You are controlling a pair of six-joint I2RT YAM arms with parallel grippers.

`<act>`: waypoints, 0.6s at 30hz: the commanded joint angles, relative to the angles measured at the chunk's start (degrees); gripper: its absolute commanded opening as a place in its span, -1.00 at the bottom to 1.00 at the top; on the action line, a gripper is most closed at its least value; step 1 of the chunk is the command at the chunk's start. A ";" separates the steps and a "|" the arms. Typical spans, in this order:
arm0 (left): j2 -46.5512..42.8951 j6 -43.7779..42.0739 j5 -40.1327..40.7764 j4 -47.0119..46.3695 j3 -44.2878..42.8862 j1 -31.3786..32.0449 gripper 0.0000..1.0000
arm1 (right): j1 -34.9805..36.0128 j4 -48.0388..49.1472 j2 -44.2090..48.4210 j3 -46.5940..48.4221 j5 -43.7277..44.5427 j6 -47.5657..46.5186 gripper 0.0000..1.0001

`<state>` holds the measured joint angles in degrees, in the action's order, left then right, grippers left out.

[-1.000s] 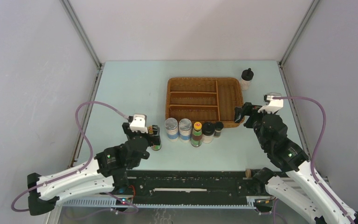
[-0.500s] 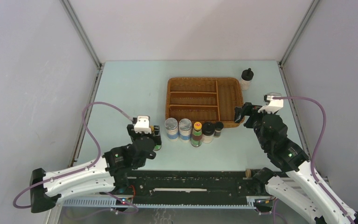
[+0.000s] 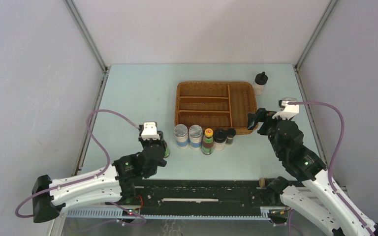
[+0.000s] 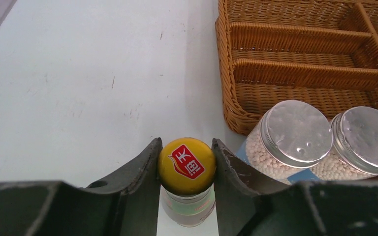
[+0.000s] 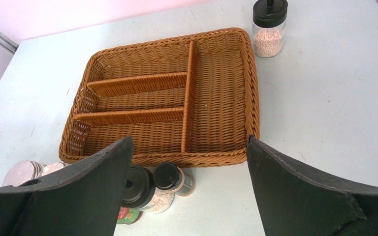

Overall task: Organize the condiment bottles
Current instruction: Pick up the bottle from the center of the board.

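Pale table (image 4: 78,73) bears the yellow-capped sauce bottle (image 4: 187,167), pinched at its cap inside the left end effector (image 4: 186,145); best lift it straight up, keeping clear of the silver-topped shakers (image 4: 295,132) just to its right.

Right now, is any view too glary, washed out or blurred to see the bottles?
Left wrist: the table is washed out near white and the silver shaker lids glint, yet the yellow cap is sharp. Right wrist: even light, wicker tray crisp, its own fingers dark and featureless. Top external: soft, even light, but the bottle row is small, labels unreadable.
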<state>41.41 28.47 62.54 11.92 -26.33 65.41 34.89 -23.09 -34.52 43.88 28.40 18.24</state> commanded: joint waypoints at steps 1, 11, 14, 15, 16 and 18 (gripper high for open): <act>1.31 0.27 3.33 -4.26 0.74 0.42 -0.98 | 0.46 -0.25 0.26 0.24 0.69 -0.66 0.87; 1.83 -4.87 4.61 -7.82 -0.58 2.03 -1.00 | 0.44 -0.13 0.38 0.24 0.16 -0.88 0.86; 1.86 -6.98 5.48 -7.81 -2.15 2.35 -1.00 | 0.44 0.27 0.41 0.24 0.03 -1.07 0.86; 1.84 -7.68 5.90 -7.83 -2.80 2.43 -1.00 | 0.44 0.39 0.35 0.24 -0.01 -1.17 0.86; 1.85 -8.35 6.40 -7.80 -3.35 2.44 -1.00 | 0.44 0.49 0.40 0.24 -0.09 -1.31 0.86; 1.52 -9.49 7.23 -7.84 -4.46 2.53 -1.00 | 0.44 0.72 0.45 0.29 -0.21 -1.51 0.86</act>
<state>43.64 22.74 64.29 8.99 -26.35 67.46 34.89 -23.40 -34.52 43.88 28.36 18.13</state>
